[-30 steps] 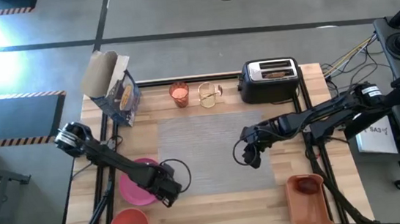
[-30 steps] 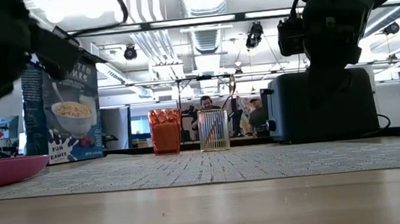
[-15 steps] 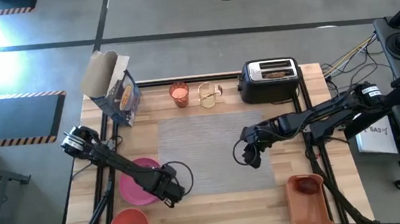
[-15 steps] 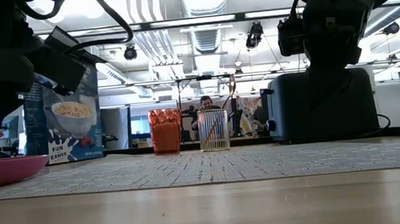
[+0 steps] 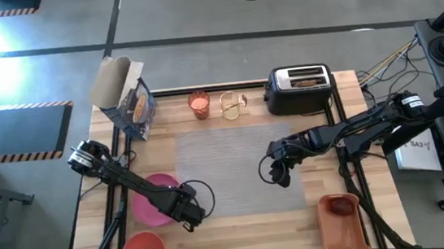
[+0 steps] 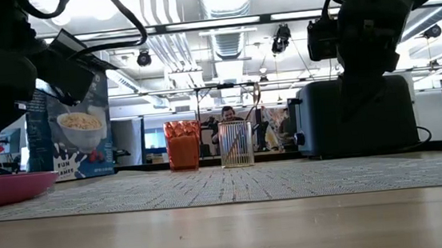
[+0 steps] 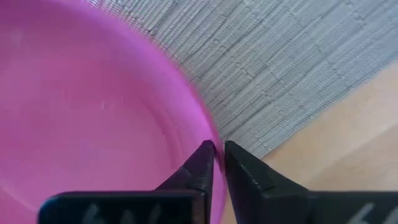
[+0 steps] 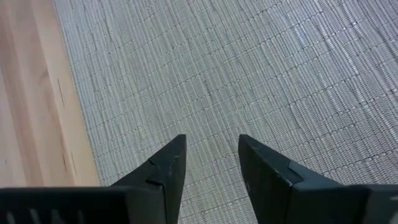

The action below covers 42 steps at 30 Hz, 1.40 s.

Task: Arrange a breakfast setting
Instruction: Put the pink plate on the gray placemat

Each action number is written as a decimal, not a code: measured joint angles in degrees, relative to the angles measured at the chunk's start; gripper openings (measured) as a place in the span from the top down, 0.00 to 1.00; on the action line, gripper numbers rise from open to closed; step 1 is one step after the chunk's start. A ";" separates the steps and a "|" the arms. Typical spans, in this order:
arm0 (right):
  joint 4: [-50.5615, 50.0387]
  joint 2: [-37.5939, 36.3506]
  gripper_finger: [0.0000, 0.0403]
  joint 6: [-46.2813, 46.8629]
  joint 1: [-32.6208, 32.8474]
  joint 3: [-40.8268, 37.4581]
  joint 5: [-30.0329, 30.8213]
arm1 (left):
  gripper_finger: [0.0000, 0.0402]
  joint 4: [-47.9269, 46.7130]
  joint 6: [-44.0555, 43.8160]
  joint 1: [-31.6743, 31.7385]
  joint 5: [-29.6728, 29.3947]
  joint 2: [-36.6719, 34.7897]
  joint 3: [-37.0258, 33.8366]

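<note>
From above, the grey placemat (image 5: 238, 168) fills the table's middle, and my left gripper (image 5: 188, 213) sits at the pink plate (image 5: 152, 203) overlapping its corner. Only my left wrist view shows my fingers (image 7: 202, 165) pinching the plate's rim. My right gripper (image 8: 211, 152) hangs parted, empty, over the mat.

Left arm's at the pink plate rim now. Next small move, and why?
Probably drag the plate toward the placemat's middle. The left gripper is shut on its rim, and most of the plate sits off the mat's edge. The right gripper hovers open over the mat.
</note>
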 joint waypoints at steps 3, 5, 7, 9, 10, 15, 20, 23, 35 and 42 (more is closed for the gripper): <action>-0.01 0.00 0.66 -0.01 0.00 0.00 0.00 | 0.99 0.60 0.02 0.00 0.29 -0.07 0.00; -0.02 0.00 0.66 -0.04 0.00 0.00 0.00 | 0.99 0.89 0.02 0.00 0.69 -0.07 0.00; -0.06 0.00 0.66 -0.26 0.00 0.00 0.00 | 0.99 1.33 -0.28 0.02 0.96 -0.07 0.08; -0.07 0.00 0.66 -0.64 0.00 0.00 0.00 | 0.99 1.24 -0.54 -0.05 1.00 -0.07 0.64; -0.09 0.00 0.66 -0.68 0.00 0.00 0.00 | 0.99 1.23 -0.55 -0.12 1.02 -0.05 1.18; -0.77 -0.02 0.66 -0.98 -0.04 0.00 0.00 | 1.00 -1.01 -0.44 -0.24 0.32 -0.06 5.50; -1.83 -0.07 0.66 -1.08 -0.14 0.00 0.26 | 1.00 -3.64 2.90 -0.16 -3.95 -0.04 12.16; -3.95 -0.31 0.66 -1.08 -0.22 0.00 0.26 | 1.00 -3.61 6.97 0.68 -7.88 -0.04 15.64; -21.66 -7.24 0.66 5.71 -0.26 0.00 0.45 | 1.00 10.90 33.25 9.17 -19.73 3.12 22.04; -27.51 -13.88 0.66 10.24 -0.24 0.00 3.74 | 1.00 11.46 51.00 11.65 -20.70 12.85 32.03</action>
